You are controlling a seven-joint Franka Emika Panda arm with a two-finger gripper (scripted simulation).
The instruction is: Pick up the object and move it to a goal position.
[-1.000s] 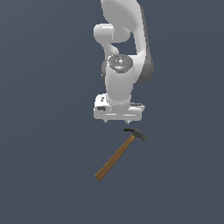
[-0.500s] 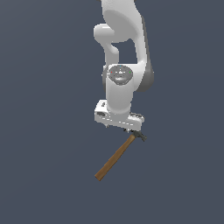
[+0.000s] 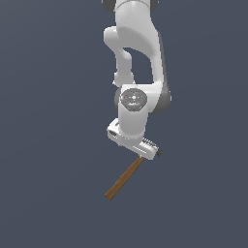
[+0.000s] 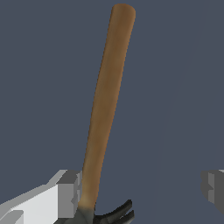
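One gripper point(image 4: 138, 188), mine, jaws spread wide, straddles the hammer point(image 3: 125, 179) where handle meets head; it lies flat on the floor. Closing this near the head, I judge the long handle may swing and slip.

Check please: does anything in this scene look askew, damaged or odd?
Nothing is damaged. One oddity: the open fingers straddle the hammer off-centre, one finger right beside the handle near the head, the other far off.
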